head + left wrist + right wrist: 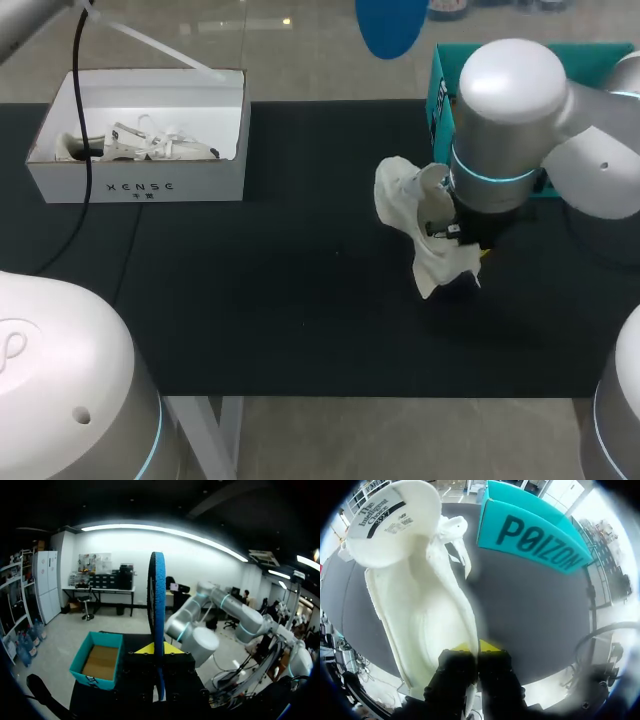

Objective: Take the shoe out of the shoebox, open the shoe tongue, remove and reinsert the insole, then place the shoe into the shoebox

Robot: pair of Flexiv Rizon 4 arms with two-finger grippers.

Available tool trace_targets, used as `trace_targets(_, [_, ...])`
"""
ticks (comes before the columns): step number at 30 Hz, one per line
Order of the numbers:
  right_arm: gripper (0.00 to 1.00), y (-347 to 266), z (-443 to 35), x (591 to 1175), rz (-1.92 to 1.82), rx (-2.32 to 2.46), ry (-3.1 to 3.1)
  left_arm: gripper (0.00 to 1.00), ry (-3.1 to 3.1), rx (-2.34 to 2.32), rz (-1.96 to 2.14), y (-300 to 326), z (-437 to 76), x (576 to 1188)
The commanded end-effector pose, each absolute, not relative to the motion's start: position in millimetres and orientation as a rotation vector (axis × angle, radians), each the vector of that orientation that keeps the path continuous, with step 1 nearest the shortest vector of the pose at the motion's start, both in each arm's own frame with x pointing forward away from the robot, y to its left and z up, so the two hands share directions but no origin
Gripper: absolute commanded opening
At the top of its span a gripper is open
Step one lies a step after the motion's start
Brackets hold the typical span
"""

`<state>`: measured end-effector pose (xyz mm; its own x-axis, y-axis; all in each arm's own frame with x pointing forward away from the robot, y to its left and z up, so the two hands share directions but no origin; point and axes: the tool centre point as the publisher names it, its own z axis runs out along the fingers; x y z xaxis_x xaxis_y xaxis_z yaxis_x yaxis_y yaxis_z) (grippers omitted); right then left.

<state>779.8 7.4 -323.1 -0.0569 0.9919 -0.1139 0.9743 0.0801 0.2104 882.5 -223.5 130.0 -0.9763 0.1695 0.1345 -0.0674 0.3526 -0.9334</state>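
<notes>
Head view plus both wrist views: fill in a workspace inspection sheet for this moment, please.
Surface: black mat on the table.
Job's things: white shoe held above the mat; blue insole held aloft; teal box open, nothing seen inside.
Clutter: white box, open, second white shoe lying inside.
Pincers: left pincer shut on the insole; right pincer shut on the shoe.
Cables: black cable running over the white box onto the mat.
Surroundings: shelves, desks and other robot arms.

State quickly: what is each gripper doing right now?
Left gripper: shut on the thin blue foam insole.
Right gripper: shut on the white fabric shoe.
</notes>
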Motion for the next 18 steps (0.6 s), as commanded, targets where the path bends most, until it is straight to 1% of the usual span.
trace_targets(1, [0.0,-0.9,-328.1,782.8,0.209,2.015,2.199,0.0,-2.407,-0.091,1.676,-222.9,129.3,881.4])
trace_targets(14, [0.0,-0.9,-328.1,782.8,0.209,2.015,2.199,0.0,-2.407,-0.091,1.676,-222.9,129.3,881.4])
trace_targets(18, [0.0,4.6,-339.3,766.8,0.147,2.065,2.164,0.0,-2.407,-0.091,1.676,-222.9,129.3,881.4])
